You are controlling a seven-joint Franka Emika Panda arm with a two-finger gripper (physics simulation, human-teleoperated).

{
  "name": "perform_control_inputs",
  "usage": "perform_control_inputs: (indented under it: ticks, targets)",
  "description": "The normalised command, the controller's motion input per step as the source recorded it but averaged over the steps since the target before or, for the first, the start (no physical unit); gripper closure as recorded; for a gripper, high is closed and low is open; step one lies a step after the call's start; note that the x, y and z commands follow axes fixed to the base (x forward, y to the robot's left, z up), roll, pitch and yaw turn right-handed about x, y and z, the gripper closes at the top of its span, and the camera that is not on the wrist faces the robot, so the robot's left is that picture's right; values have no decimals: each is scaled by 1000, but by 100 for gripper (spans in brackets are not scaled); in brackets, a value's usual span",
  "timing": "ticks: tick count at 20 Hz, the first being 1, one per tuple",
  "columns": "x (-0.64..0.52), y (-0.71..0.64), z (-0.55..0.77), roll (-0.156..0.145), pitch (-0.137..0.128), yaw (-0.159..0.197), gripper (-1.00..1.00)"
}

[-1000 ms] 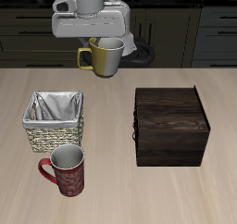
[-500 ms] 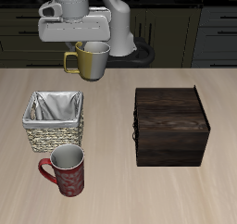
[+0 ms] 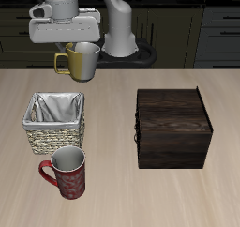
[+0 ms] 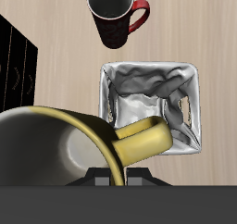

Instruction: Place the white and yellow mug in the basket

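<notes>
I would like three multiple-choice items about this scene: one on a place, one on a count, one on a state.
1. Where is the white and yellow mug?
A. In the basket
B. Held in the air, farther back than the basket
C. On the wooden box

2. How many mugs are visible?
A. One
B. Two
C. Three

3. What does the basket contain?
A. Only its grey cloth lining
B. The red mug
C. A book

Answers: 1 B, the gripper carries it above the table. 2 B, the yellow one and the red mug. 3 A, the wrist view shows only lining.
</notes>
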Motion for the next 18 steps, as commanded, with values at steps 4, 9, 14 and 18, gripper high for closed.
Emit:
perform_control_inputs:
  ticks: [4,9,14,18]
  targets:
    - [-89,-307,-17,-12,-53,-12,100]
    - [98,-371,-71,-60,1,-41,100]
    - [98,-299,-67,-55,2,-41,100]
    - [65,-227,-121,-33,12,-28,100]
